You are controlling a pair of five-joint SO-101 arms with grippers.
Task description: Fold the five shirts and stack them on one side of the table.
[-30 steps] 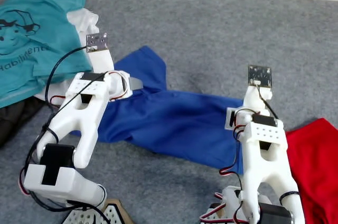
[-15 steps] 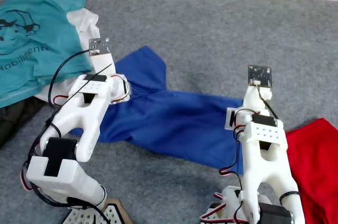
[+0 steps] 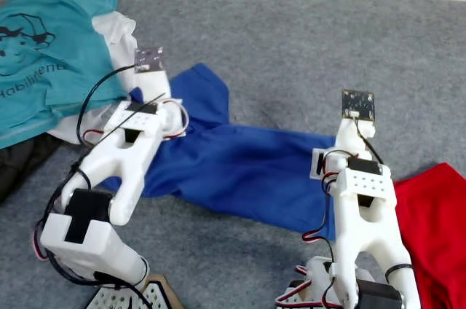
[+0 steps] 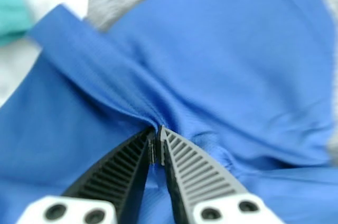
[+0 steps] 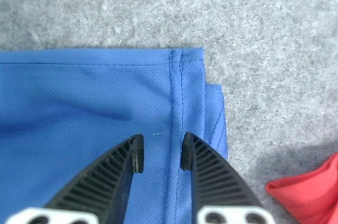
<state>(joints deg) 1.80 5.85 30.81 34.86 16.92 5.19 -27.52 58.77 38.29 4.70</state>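
Blue shirt (image 3: 240,167) lies spread across the table (image 3: 306,39): left gripper (image 4: 157,145) is pinched on a ridge of its cloth, likely to lift for folding, while right gripper (image 5: 161,155) hangs slightly parted over the hem corner, grasping nothing.

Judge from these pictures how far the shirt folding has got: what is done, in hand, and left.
Done: nothing looks fully folded or stacked. In hand: the left gripper is shut on a pinch of the blue shirt, the right gripper open over its hem. Left: all folding, including the red shirt and the heaped teal shirt.
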